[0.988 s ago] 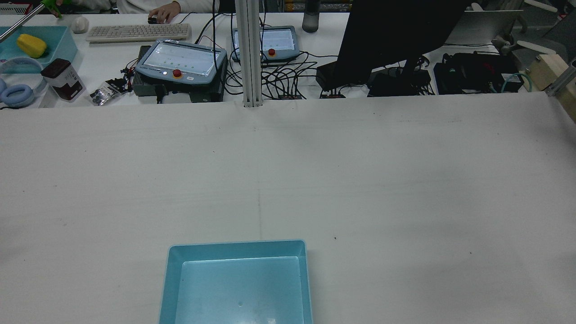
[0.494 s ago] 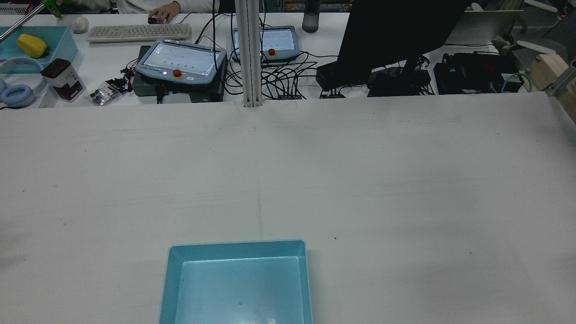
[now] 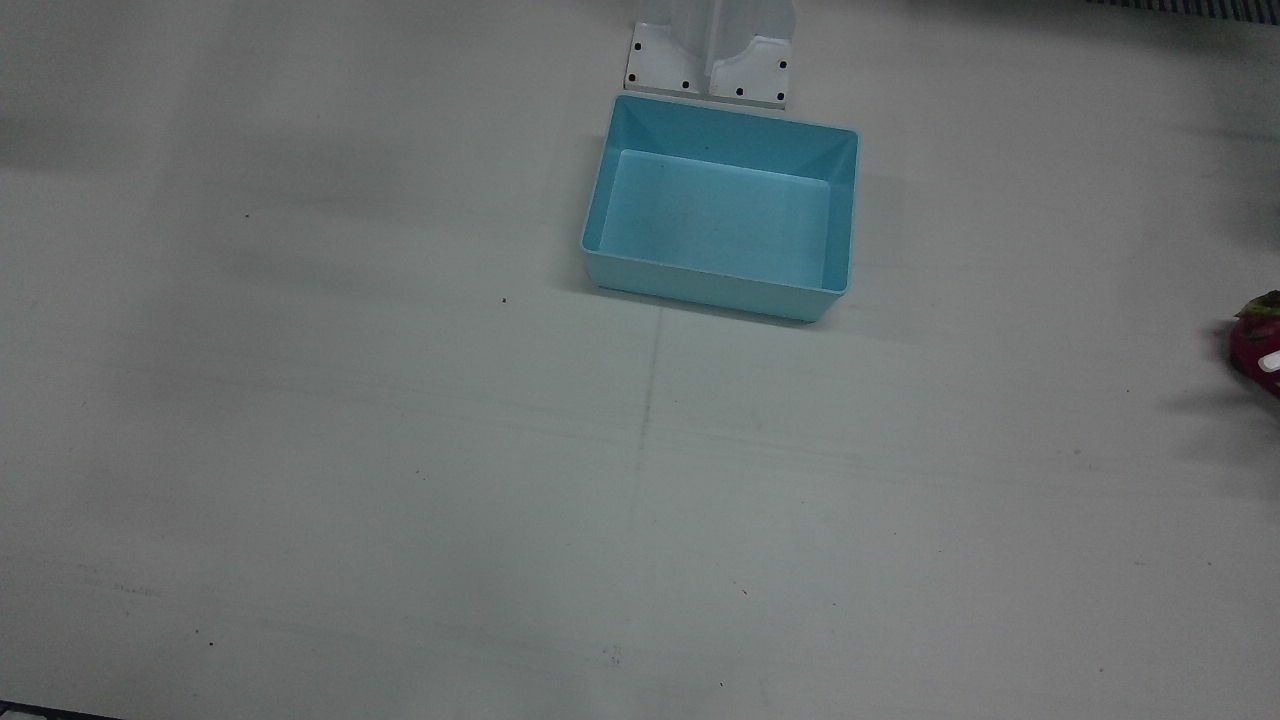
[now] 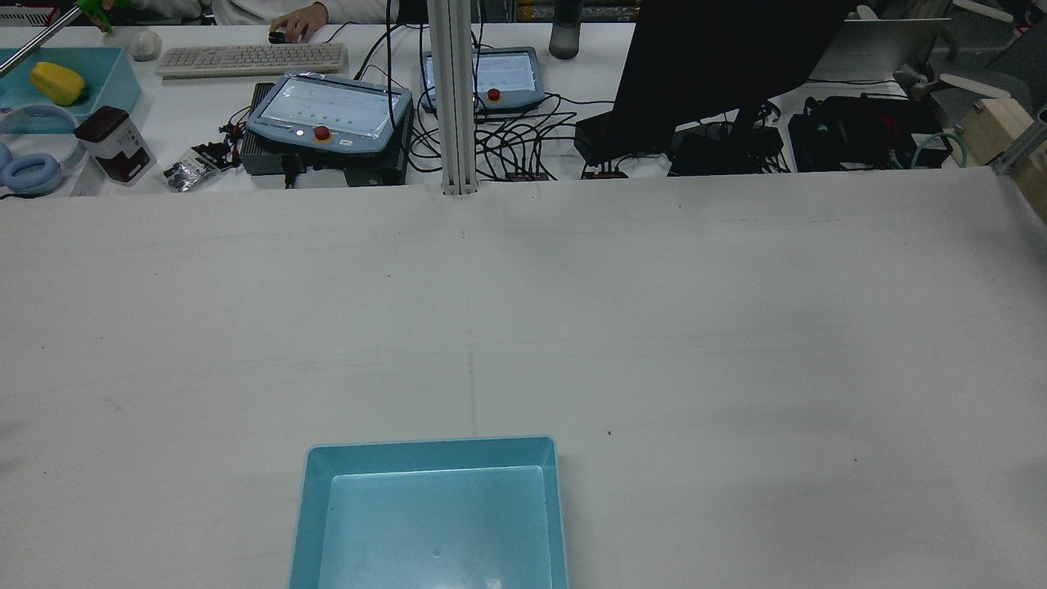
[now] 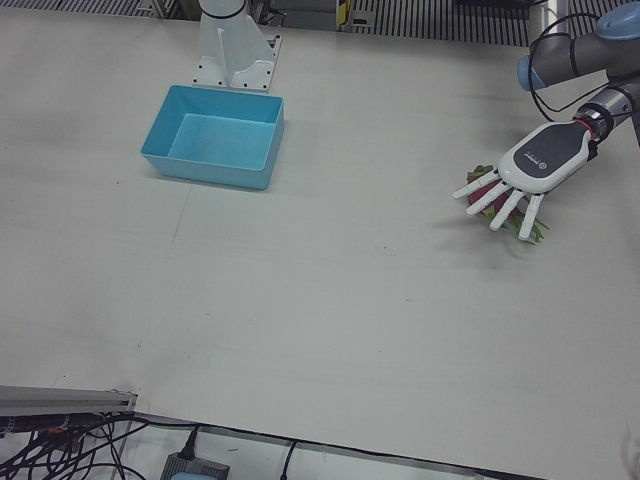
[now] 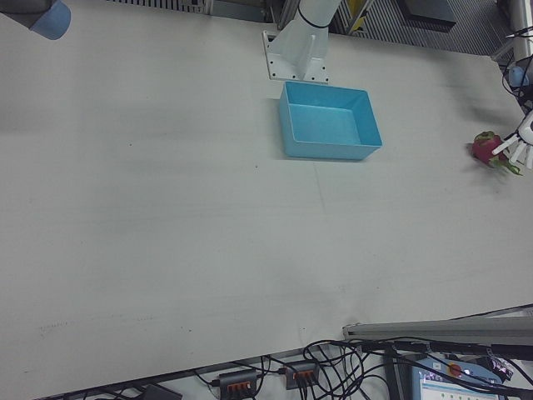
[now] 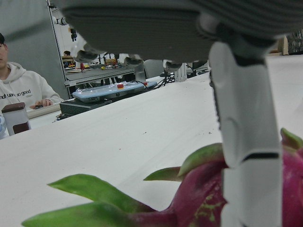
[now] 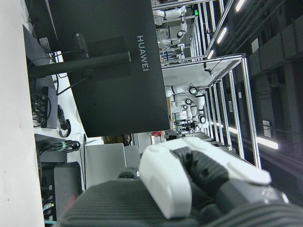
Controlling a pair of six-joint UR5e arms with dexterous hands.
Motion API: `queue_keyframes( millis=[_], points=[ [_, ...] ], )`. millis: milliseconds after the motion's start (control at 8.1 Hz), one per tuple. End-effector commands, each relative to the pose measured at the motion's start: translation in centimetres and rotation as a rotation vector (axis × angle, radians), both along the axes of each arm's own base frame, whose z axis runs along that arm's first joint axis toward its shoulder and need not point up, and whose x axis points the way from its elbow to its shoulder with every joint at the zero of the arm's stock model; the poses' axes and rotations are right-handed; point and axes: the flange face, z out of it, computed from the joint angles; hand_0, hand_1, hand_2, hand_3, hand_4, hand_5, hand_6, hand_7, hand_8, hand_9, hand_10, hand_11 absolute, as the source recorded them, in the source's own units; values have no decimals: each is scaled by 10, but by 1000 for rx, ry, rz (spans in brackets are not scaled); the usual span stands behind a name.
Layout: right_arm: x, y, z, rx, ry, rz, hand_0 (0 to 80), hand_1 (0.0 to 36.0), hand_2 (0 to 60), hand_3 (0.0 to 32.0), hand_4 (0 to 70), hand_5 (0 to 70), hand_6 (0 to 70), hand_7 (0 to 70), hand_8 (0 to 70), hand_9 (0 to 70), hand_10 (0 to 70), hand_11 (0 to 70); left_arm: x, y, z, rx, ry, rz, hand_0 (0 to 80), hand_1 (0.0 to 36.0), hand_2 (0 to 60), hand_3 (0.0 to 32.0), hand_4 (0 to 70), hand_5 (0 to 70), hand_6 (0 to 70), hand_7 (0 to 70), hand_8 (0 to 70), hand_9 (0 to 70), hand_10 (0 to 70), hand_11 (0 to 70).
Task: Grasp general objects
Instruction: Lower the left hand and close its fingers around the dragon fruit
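- Currently hovering over the dragon fruit [image 6: 484, 147]: left hand [image 5: 530, 165], palm down, fingers [image 5: 497, 206] straight and fanned apart, released and clasping nothing.
- Seen from the left hand view, one white finger [image 7: 244, 132] dropping in front of the fruit's pink skin; whether touching or just short of it, cannot tell.
- Lying on the white table [image 3: 400, 450], far out on the robot's left side and well apart from the blue bin [image 3: 720, 290]; green leaf tips poking out past the fingertips in the left-front view.
- Cut by the right edge of the front view, with only a pink sliver showing there.
- Sitting close in front of the white pedestal [image 3: 710, 60], near the table's middle line: the blue bin, upright, with nothing inside.
- Right hand [image 8: 189, 189] caught only by its own camera, as a white finger segment over dark ribbed material; cannot tell whether spread or clenched.
- Filling much of that same view: a black monitor [image 8: 109, 71].
- At the top left corner of the right-front view, a blue arm joint [image 6: 46, 17].
- Beyond the table in the rear view: two teach pendants [image 4: 327, 110] with red buttons, tangled black cables [image 4: 507, 139], a keyboard [image 4: 249, 59] and a person's hand [image 4: 298, 20] on a mouse.
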Motion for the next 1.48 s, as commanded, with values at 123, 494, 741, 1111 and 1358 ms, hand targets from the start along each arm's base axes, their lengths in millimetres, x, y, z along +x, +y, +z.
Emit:
queue_keyframes(
  millis=[123, 494, 741, 1111, 1358],
  points=[
    [0, -1, 0, 0, 0, 0, 0, 0, 0, 0, 0, 0, 0, 0, 0, 0, 0, 0, 14, 12, 31, -42, -40, 41, 576, 247, 92, 320, 0, 0, 0, 0, 0, 0, 0, 17],
    [0, 0, 1, -1, 0, 0, 0, 0, 0, 0, 0, 0, 0, 0, 0, 0, 0, 0, 29, 11, 31, -24, -56, 81, 595, 259, 88, 320, 0, 0, 0, 0, 0, 0, 0, 5],
    [0, 0, 0, -1, 0, 0, 0, 0, 0, 0, 0, 0, 0, 0, 0, 0, 0, 0, 39, 13, 33, -20, -79, 104, 595, 261, 104, 320, 7, 0, 0, 0, 0, 0, 0, 23],
    [0, 0, 0, 0, 0, 0, 0, 0, 0, 0, 0, 0, 0, 0, 0, 0, 0, 0, 39, 12, 33, -22, -78, 100, 586, 253, 118, 206, 97, 0, 0, 6, 0, 0, 17, 51],
    [0, 0, 1, -3, 0, 0, 0, 0, 0, 0, 0, 0, 0, 0, 0, 0, 0, 0, 39, 11, 33, -30, -79, 96, 580, 257, 196, 0, 72, 700, 79, 208, 5, 27, 63, 116]
  ],
)
